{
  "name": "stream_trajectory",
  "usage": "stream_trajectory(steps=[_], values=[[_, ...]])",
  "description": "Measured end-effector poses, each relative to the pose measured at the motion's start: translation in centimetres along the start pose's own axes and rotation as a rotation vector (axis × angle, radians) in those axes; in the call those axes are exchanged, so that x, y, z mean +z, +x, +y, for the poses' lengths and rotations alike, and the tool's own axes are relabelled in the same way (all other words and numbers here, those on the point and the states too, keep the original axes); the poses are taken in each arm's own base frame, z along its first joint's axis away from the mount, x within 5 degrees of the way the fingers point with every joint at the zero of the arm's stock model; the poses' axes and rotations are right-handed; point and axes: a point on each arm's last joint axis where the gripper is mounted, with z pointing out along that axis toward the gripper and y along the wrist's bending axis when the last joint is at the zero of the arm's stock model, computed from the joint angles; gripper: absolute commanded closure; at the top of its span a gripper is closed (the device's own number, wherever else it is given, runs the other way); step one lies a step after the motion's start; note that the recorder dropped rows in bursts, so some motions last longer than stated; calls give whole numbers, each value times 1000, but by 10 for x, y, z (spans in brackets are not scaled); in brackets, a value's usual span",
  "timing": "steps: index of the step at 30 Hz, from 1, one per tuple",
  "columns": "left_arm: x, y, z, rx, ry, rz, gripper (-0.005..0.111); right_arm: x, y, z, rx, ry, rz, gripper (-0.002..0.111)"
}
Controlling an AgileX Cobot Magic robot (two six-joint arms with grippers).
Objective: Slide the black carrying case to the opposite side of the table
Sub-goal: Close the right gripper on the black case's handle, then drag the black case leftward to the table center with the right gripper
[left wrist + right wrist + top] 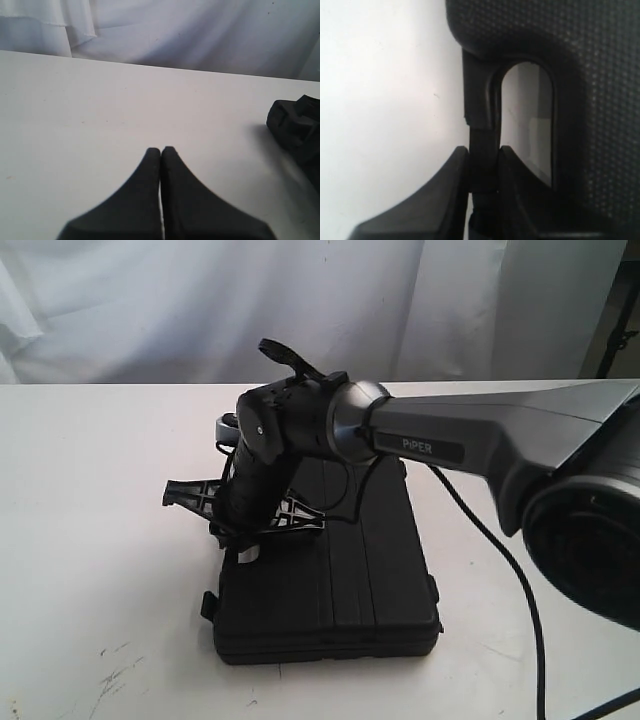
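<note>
My right fingers (461, 162) are closed almost all the way. They pinch the thin bar of the handle (481, 107) on the black carrying case (340, 580). In the right wrist view the bar fills the narrow gap between them, and white tabletop shows through the handle's oval opening. My left fingers (156, 159) are pressed tip to tip with nothing between them, and they hang over bare tabletop (100, 110) at the bottom middle of the left wrist view.

The case lies flat and closed on the tabletop in the lower middle of the exterior view, ribbed lid up. My right arm (480, 440) reaches in from the right edge of that frame, passes over the upper part of the case and bends down at the case's left end, where I have my hold. A black cable (522, 590) trails from the arm toward the bottom right.

The tabletop is white and wide, far larger than the case, and runs out to the left edge of the frame. Faint dark scuff marks (115, 670) sit in the lower left corner. Beyond its far edge, along the top of the exterior and left wrist views, hangs a pale, creased curtain (200, 300). At the right edge of the left wrist view a black moulded shape (295, 125) rests on the tabletop, but I cannot tell what it is.
</note>
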Motion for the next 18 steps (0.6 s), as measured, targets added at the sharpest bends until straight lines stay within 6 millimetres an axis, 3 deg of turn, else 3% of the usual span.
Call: stream_trajectory(steps=[18], values=[[0, 0, 0, 0, 0, 0, 107, 4, -4, 10, 37, -95, -68, 108]])
